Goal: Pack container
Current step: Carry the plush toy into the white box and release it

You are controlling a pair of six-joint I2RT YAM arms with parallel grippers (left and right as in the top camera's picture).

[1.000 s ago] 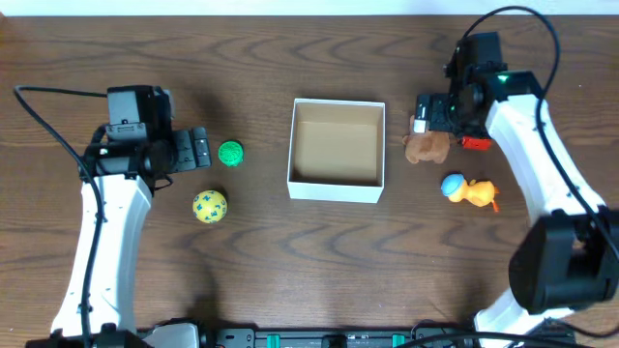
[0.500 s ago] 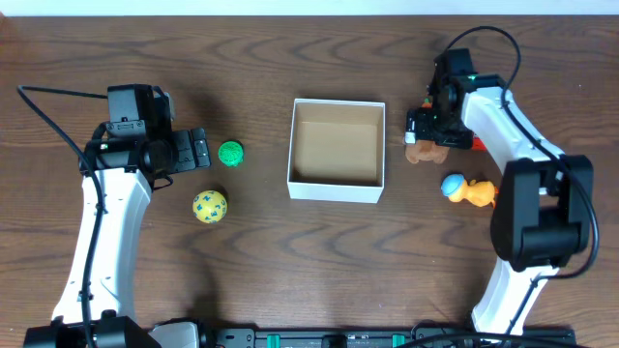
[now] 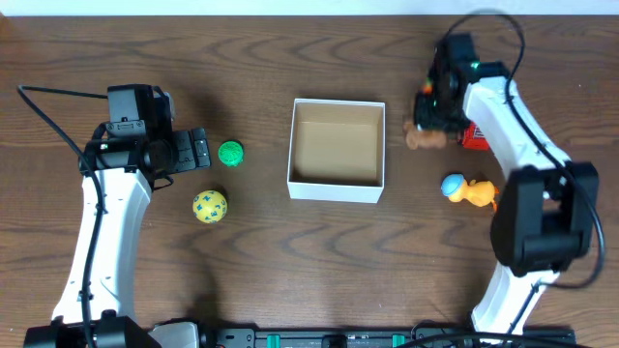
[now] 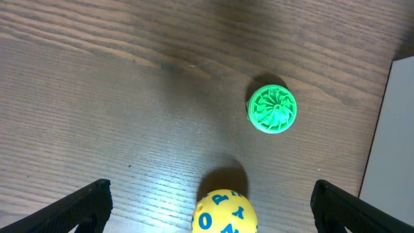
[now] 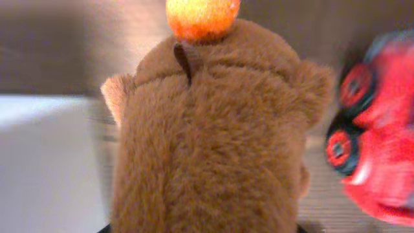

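The box (image 3: 337, 191) is square white cardboard with low walls and a tan inside; it sits upright, open-topped, near the green ball (image 3: 230, 153).

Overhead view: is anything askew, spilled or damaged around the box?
Nothing stands out. The white cardboard box sits square and empty, undamaged. The green ball and yellow ball lie left of it; the brown plush toy, red toy car and orange duck lie right, with the right gripper over the plush.

Right pincer (image 3: 431, 120) (plush (image 3: 423, 139) too) farther back
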